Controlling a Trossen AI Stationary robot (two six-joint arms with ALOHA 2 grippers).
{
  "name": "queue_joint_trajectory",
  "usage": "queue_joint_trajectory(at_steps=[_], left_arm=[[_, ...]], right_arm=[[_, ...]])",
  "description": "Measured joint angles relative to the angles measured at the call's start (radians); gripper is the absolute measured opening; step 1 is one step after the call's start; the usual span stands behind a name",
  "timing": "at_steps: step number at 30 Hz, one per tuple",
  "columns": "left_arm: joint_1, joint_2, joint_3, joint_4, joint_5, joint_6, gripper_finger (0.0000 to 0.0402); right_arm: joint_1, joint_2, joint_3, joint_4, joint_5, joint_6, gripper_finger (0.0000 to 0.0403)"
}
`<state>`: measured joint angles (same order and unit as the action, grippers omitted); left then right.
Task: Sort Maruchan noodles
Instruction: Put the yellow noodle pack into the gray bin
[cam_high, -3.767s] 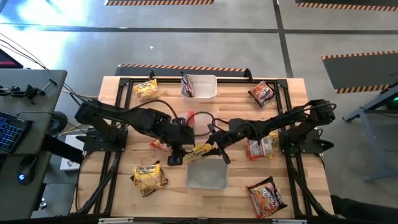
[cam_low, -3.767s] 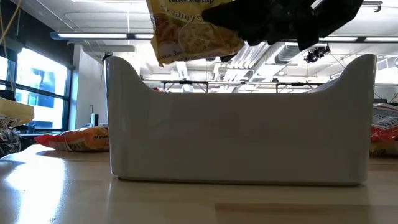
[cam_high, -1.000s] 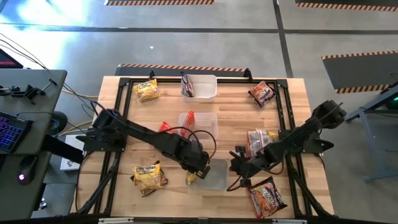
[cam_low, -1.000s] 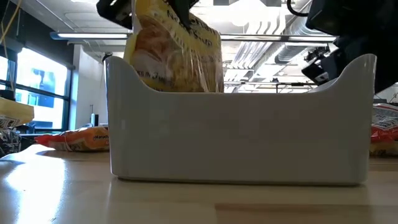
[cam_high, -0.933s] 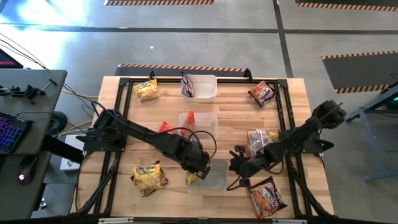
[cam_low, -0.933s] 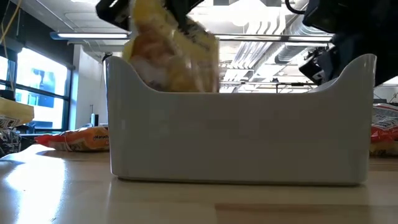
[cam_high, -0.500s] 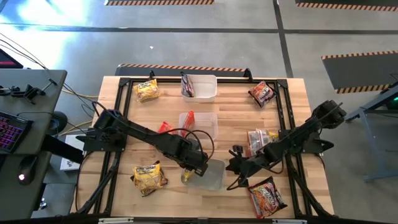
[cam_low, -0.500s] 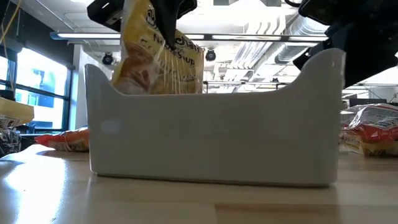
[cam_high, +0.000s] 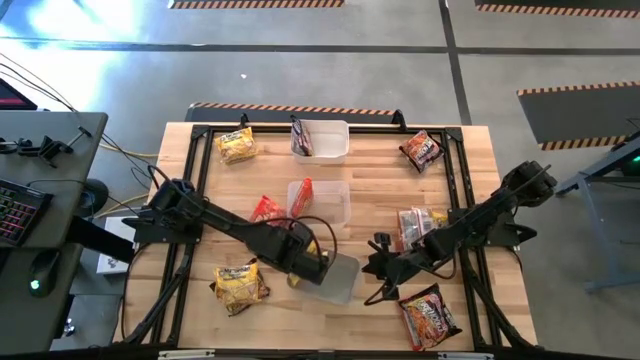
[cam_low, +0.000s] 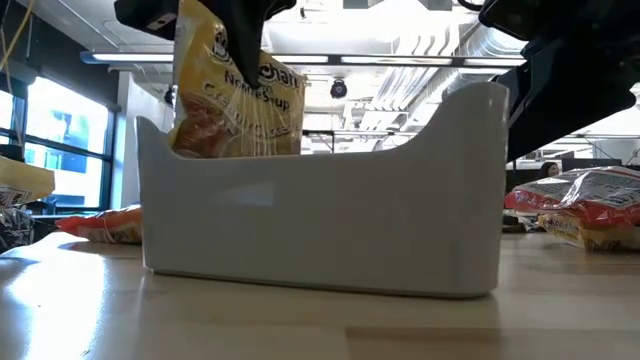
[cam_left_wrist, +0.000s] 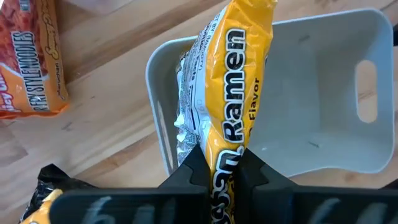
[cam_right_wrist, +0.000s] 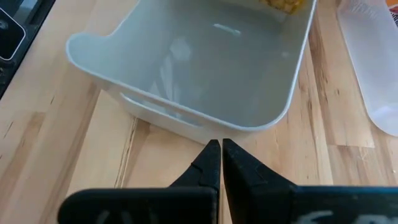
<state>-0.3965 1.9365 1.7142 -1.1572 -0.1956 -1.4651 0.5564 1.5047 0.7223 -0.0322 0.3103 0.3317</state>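
While the left gripper (cam_left_wrist: 225, 167) pinches a yellow crinkly ramen packet (cam_left_wrist: 233, 93) upright inside one end of the pale rectangular plastic tub (cam_high: 338, 277), that tub holds nothing else I can see. Just beside the tub's other end, the right gripper (cam_right_wrist: 221, 154) hovers with fingers pressed together. Beyond the tub, a clear plastic tub (cam_high: 330, 200) holds a red packet (cam_high: 303, 194), and a white tub (cam_high: 330, 139) farther off holds a dark packet (cam_high: 301, 135).
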Motion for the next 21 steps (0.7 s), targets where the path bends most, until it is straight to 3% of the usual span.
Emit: queue_joint_trajectory(at_steps=[10,21], left_arm=[[0.007,0.062,0.0,0.001,0.049,0.05,0.0005],[0.011,0.064,0.0,-0.009,0.005,0.064,0.0032]], right_arm=[[0.0,0.0,0.0,0.0,-0.001,0.003,0.0],[0.001,0.0,0.0,0.0,-0.004,0.003,0.0]])
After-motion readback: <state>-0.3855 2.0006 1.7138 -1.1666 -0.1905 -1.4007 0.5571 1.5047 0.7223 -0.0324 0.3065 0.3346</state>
